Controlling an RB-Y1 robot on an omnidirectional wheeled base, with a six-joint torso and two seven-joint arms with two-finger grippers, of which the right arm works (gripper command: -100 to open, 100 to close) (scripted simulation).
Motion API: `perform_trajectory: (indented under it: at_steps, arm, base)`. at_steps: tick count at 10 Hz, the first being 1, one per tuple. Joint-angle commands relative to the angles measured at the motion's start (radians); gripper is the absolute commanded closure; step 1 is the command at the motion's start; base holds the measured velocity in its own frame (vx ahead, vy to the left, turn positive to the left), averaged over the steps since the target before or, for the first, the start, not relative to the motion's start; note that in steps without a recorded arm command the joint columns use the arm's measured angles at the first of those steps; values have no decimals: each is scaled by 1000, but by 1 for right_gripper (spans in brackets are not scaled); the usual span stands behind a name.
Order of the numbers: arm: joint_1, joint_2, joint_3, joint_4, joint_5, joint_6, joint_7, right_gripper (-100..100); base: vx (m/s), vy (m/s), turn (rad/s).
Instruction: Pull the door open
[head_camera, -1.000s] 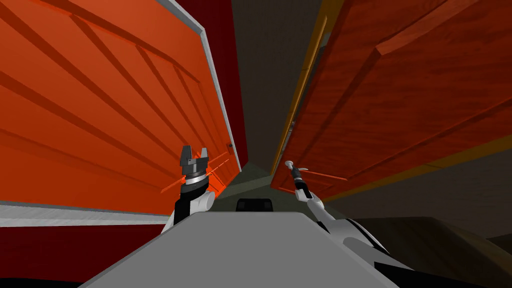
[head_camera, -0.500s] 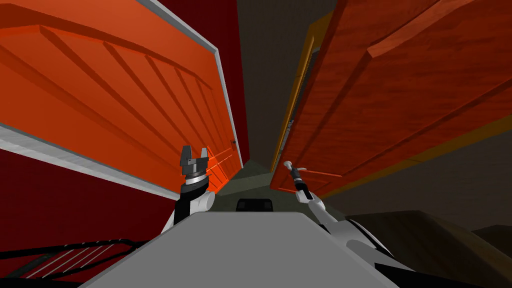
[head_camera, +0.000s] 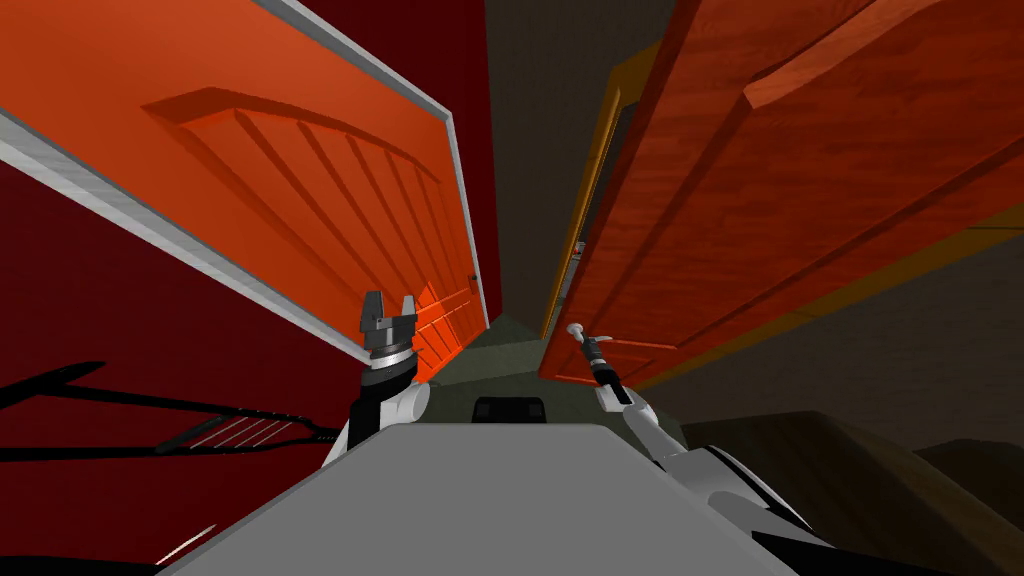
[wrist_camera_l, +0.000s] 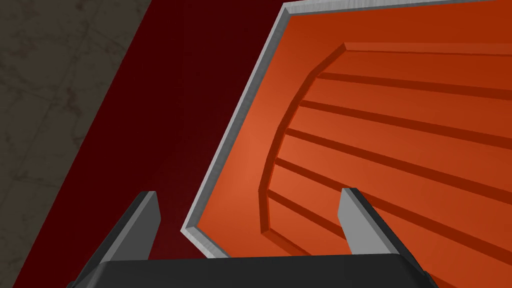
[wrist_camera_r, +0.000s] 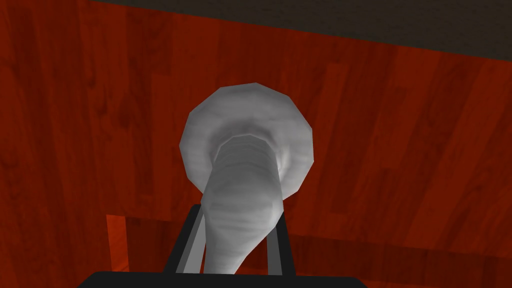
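Door (head_camera: 800, 150), reddish wood grain, grey handle (wrist_camera_r: 247, 150) clamped in right gripper (wrist_camera_r: 236, 212); left gripper (wrist_camera_l: 249, 195) spread.

Red-brown wooden door (head_camera: 800, 180) ajar, grey handle (wrist_camera_r: 245, 150)

Dim, even light, all sharp.
Soft bright patch on the orange door (wrist_camera_l: 250, 150); wide lens splays the wooden door (head_camera: 800, 180) cornerward.

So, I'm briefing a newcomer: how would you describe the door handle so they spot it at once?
Start at the dark wood-grained door on my right, not the bright orange panelled door on my left. From it a handle sticks out, clamped in my right gripper. It is the one pale grey, round-based piece on that reddish face.
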Motion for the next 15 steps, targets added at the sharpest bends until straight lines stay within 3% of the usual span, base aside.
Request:
perform_trajectory:
  at_steps: [1, 3, 4, 9, 12, 13, 14, 15]
  arm:
    - [11, -17, 17, -3, 5, -18, -18, 100]
    - [24, -33, 38, -13, 10, -33, -38, 100]
    - [12, -24, 37, 6, 11, -35, -36, 100]
    - [71, -89, 125, -33, 25, -120, -96, 100]
    - [92, -114, 157, -49, 30, -152, -118, 100]
    - [82, -103, 154, -33, 31, -148, -116, 100]
    - [92, -112, 165, -25, 27, -171, -125, 100]
    - [94, -115, 167, -22, 25, -177, -127, 100]
  base:
    - [-231, -38, 80]
    - [-207, -66, 74]
    - [-87, -21, 21]
    - [-189, -77, 73]
    - [-168, -87, 43]
    - [-73, -39, 20]
    - [-151, -38, 230]
    - [-192, -77, 183]
